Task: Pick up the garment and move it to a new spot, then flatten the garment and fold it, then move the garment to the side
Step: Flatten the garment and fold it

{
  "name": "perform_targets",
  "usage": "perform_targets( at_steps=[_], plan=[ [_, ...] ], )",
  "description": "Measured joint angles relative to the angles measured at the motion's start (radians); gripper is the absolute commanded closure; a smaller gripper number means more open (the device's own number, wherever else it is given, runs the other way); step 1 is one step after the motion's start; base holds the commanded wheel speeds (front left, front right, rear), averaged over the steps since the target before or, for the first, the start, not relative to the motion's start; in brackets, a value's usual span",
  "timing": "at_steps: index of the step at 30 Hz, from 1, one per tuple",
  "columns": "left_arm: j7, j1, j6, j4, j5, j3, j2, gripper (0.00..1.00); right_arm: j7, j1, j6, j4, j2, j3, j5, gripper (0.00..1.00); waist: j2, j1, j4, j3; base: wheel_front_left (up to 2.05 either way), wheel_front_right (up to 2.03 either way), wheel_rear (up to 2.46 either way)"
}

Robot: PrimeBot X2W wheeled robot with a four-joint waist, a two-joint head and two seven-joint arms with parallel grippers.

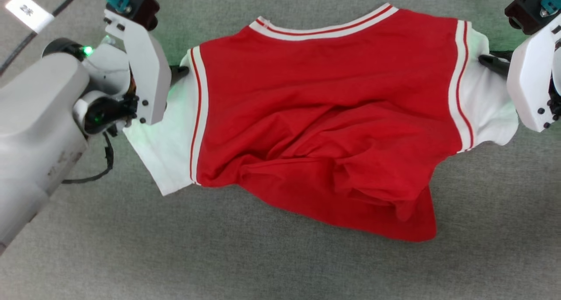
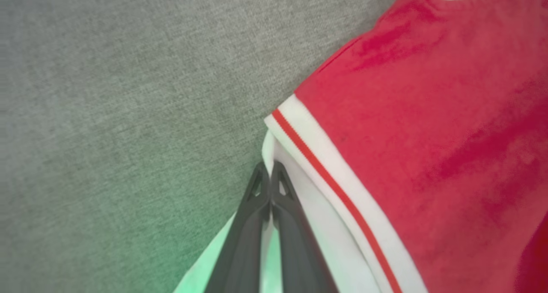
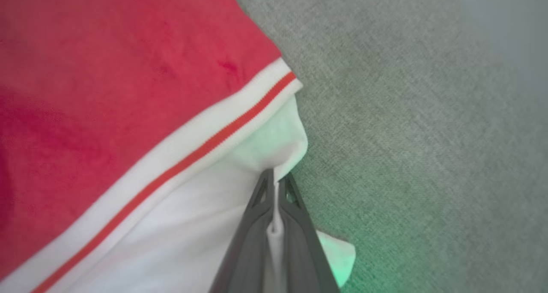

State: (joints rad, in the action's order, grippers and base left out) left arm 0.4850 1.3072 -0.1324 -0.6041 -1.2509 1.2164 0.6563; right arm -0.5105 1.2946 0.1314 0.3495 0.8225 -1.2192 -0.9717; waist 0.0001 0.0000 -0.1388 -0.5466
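Head view: our shirt [image 1: 324, 116] sits in the middle of the bench [image 1: 280, 269], collar toward the far edge, hem [image 1: 385, 212] bunched toward the near one.

Left wrist view: left pincer [image 2: 269, 173] is pinched together on the edge of a white sleeve [image 2: 329, 233].

Right wrist view: right pincer [image 3: 276, 179] is clamped on the other sleeve [image 3: 180, 233], cloth between its fingers.

We reckon we're at the pick-up. Next needs an even lift, both arms keeping the shirt taut.

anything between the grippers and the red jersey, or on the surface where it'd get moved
Nothing visible. The left gripper and right gripper are each shut on a white sleeve of the jersey, with nothing between. The grey surface around it shows no obstacle.
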Motion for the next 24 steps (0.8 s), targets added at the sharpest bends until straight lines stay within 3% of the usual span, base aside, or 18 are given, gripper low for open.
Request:
perform_targets(
  at_steps=[6, 11, 17, 24],
  plan=[
    [-0.137, 0.021, 0.001, -0.064, -0.041, -0.029, -0.049, 1.0, 0.106, -0.042, 0.0, 0.076, -0.039, 0.071, -0.065, 1.0, 0.0, 0.0, 0.02, 0.048, 0.0, 0.0, 0.0],
    [-0.255, 0.088, 0.001, -0.157, -0.044, -0.072, -0.115, 1.0, 0.154, -0.016, 0.0, 0.22, -0.079, 0.185, -0.081, 1.0, 0.0, 0.0, 0.048, 0.085, 0.0, 0.0, 0.0],
    [-0.421, 0.224, 0.001, -0.323, -0.056, -0.158, -0.203, 1.0, 0.276, 0.14, 0.0, 0.453, -0.212, 0.316, 0.016, 1.0, 0.0, 0.0, 0.096, 0.112, 0.0, 0.0, 0.0],
    [-0.651, 0.42, 0.018, -0.491, -0.077, -0.273, -0.272, 1.0, 0.529, 0.388, 0.0, 0.737, -0.346, 0.446, 0.175, 1.0, 0.0, 0.0, 0.148, 0.146, 0.0, 0.0, 0.0]
  ],
)
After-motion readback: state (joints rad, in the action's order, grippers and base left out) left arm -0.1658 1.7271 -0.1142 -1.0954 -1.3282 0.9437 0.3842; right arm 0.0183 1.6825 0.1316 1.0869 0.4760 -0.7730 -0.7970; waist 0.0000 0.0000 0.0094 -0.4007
